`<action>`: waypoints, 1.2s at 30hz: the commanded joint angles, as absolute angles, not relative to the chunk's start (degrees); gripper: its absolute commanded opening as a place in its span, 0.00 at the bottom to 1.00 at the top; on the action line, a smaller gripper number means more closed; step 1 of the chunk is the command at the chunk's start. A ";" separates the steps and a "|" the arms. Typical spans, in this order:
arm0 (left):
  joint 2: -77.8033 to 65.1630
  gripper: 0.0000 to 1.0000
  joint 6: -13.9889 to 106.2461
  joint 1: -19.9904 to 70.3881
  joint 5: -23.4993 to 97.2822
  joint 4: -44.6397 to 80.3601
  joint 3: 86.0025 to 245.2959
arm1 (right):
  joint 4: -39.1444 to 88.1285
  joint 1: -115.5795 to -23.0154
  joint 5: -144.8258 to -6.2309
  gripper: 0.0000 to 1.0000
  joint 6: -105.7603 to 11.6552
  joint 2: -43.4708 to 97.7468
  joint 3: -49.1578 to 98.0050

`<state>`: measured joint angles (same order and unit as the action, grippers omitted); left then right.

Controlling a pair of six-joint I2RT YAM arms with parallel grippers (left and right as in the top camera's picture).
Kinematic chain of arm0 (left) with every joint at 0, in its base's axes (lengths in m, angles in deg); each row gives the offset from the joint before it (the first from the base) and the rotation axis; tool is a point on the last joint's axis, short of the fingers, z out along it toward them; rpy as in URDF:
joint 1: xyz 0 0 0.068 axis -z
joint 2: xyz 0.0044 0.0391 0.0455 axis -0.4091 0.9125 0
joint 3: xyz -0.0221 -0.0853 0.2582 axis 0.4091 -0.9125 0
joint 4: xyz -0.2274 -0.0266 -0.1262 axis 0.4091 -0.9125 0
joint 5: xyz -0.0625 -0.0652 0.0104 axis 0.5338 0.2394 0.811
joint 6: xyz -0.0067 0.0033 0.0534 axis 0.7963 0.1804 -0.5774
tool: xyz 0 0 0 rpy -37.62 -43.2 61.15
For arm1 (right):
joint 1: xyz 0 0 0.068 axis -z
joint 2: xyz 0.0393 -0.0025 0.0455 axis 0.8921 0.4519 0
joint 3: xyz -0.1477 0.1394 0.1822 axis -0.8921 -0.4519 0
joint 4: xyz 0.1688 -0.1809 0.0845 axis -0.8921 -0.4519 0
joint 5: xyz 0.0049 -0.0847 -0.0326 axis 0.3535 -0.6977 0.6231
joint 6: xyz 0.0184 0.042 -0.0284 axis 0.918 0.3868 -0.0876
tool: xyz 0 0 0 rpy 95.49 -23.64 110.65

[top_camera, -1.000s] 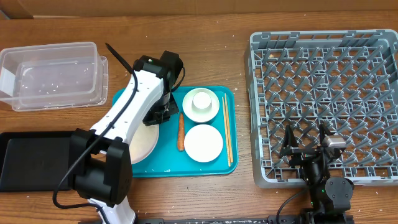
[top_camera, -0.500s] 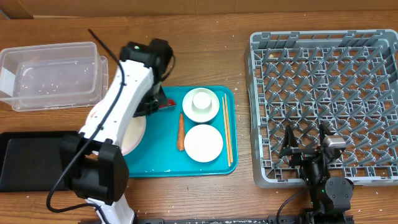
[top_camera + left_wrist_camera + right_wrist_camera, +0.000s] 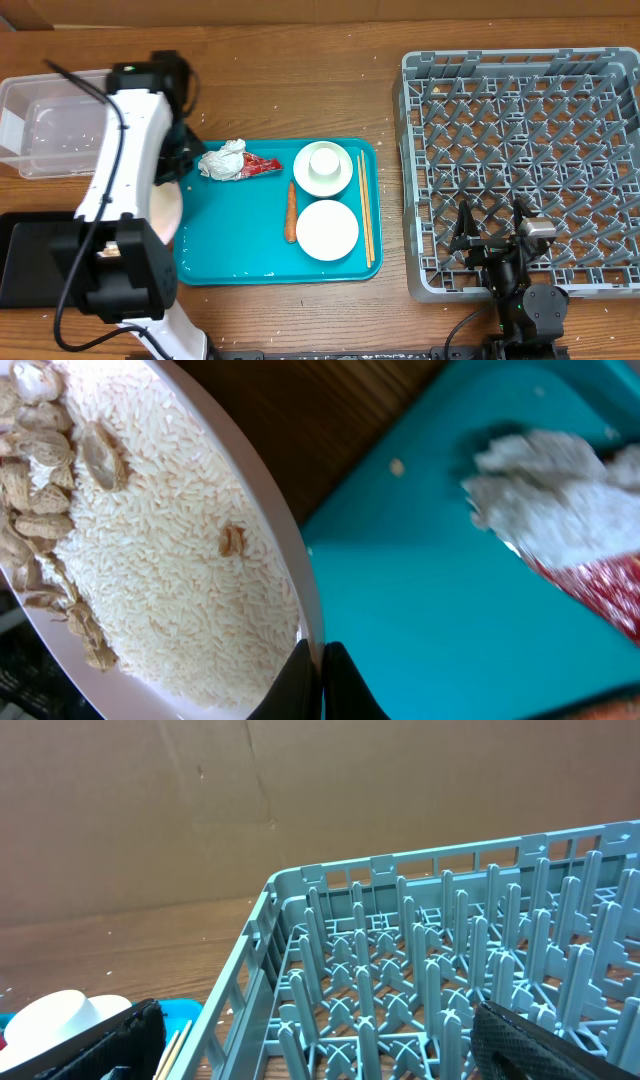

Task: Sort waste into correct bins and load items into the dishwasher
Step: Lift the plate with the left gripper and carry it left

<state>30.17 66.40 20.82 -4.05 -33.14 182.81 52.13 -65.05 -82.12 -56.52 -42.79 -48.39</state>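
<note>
Overhead, one clear tub [image 3: 85,120] sits left of the left gripper [image 3: 320,660], on the far side. One black tray [image 3: 40,255] lies left of it on the near side. The left wrist view shows this gripper pinched narrow on the rim of the one large plate [image 3: 170,560], which carries pale rice and peanut scraps [image 3: 60,450] and overhangs the left edge of the teal tray [image 3: 250,250]. Just right of the gripper lie one crumpled napkin [image 3: 224,160] and one red wrapper [image 3: 262,166], touching each other. Farther right are one carrot [image 3: 291,210], then two bowls, the far one [image 3: 322,175] holding the one cup [image 3: 325,158] and the near one [image 3: 327,229] empty, then two chopsticks [image 3: 365,210] side by side. One grey rack [image 3: 525,120] stands right of the tray. The right gripper [image 3: 492,238] hangs over the rack's near edge, its fingers spread wide and holding nothing.
</note>
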 commanded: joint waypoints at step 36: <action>30.67 0.04 50.36 -15.40 24.39 -15.42 184.40 | 52.46 -65.00 -82.45 1.00 -56.91 -43.47 -48.98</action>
